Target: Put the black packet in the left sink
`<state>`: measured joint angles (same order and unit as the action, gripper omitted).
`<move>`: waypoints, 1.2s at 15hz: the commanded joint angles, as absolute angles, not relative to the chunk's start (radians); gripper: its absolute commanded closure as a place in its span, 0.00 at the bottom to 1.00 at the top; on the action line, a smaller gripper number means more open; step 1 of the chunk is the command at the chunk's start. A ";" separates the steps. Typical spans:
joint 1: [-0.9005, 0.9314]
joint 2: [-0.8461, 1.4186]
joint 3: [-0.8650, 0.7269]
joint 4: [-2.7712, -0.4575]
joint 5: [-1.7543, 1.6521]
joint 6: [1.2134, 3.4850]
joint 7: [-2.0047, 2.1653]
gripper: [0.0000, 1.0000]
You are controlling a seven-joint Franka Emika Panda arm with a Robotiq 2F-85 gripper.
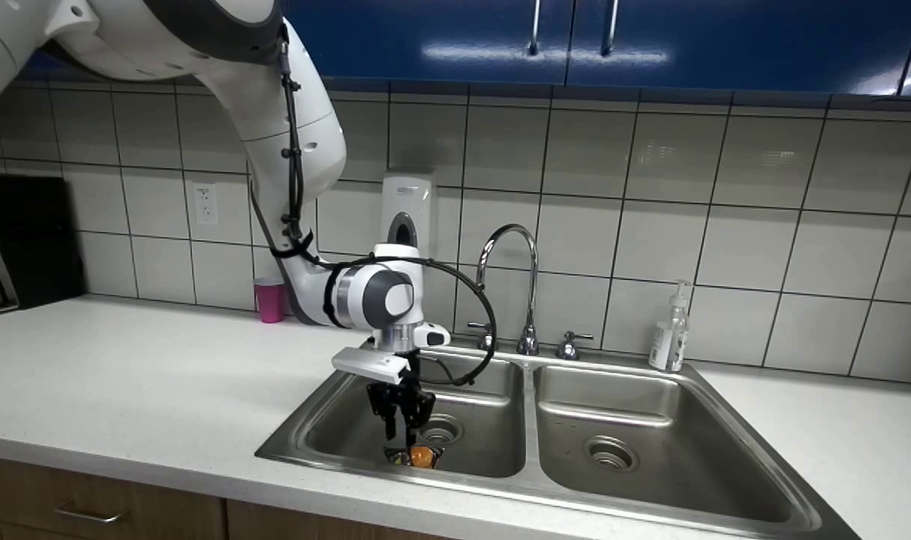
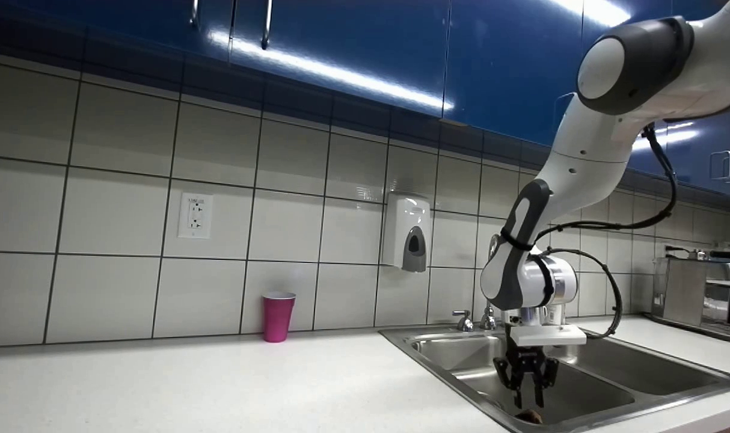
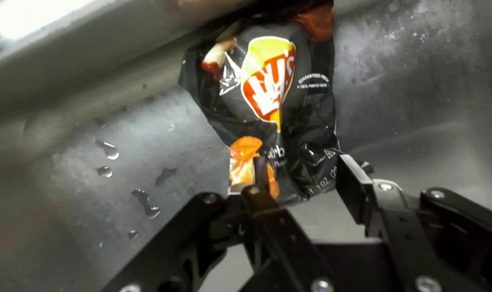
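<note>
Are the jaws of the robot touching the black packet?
Cannot tell. In the wrist view, one of the open jaws overlaps the black packet, but depth is unclear; neither exterior view settles it.

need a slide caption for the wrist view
Open end effector over the black packet in the left sink, droplets beside it.

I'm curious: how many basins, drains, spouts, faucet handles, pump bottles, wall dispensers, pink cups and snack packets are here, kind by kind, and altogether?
Left basin and right basin: 2
Left drain and right drain: 2
Gooseneck spout: 1
Left faucet handle and right faucet handle: 2
Clear pump bottle: 1
Wall dispenser: 1
Pink cup: 1
Black snack packet: 1
Total: 11
</note>
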<state>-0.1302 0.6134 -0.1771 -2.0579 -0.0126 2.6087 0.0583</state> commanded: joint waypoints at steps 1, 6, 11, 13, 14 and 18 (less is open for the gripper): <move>-0.112 0.489 -0.174 -2.108 -0.026 2.575 0.061 0.19; -0.075 0.329 -0.166 -2.160 -0.037 2.539 0.071 0.00; -0.026 0.163 -0.121 -2.277 -0.032 2.524 0.081 0.00; -0.002 0.108 -0.101 -2.328 -0.042 2.516 0.101 0.00; 0.011 0.079 -0.088 -2.354 -0.046 2.509 0.115 0.00; 0.044 -0.013 -0.037 -2.448 -0.041 2.491 0.171 0.00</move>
<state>0.0323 0.0903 -0.0713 -2.3605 -0.0191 2.5277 0.1046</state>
